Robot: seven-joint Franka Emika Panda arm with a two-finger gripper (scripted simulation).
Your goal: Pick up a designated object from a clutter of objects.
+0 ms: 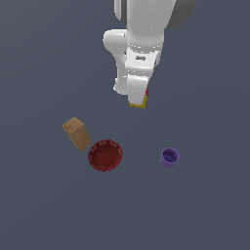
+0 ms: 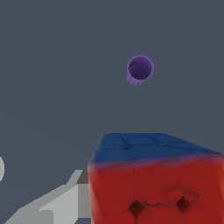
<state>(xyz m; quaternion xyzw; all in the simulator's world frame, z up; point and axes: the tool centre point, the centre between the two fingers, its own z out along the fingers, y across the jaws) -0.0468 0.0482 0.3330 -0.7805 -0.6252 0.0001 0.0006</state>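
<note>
The small multicoloured block shows only a yellow edge and a red sliver under the white hand in the exterior view. My gripper is shut on it and holds it above the floor, behind the other objects. In the wrist view the block fills the near corner, with a red face and a blue face. One grey finger lies against its side; the other finger is hidden. The tan brown box, the dark red bowl and the purple cup stand apart from the gripper.
The box stands upright, close to the bowl's rim on the exterior view's left. The purple cup also shows in the wrist view, well away from the block. The box, bowl and cup rest on a flat dark grey floor.
</note>
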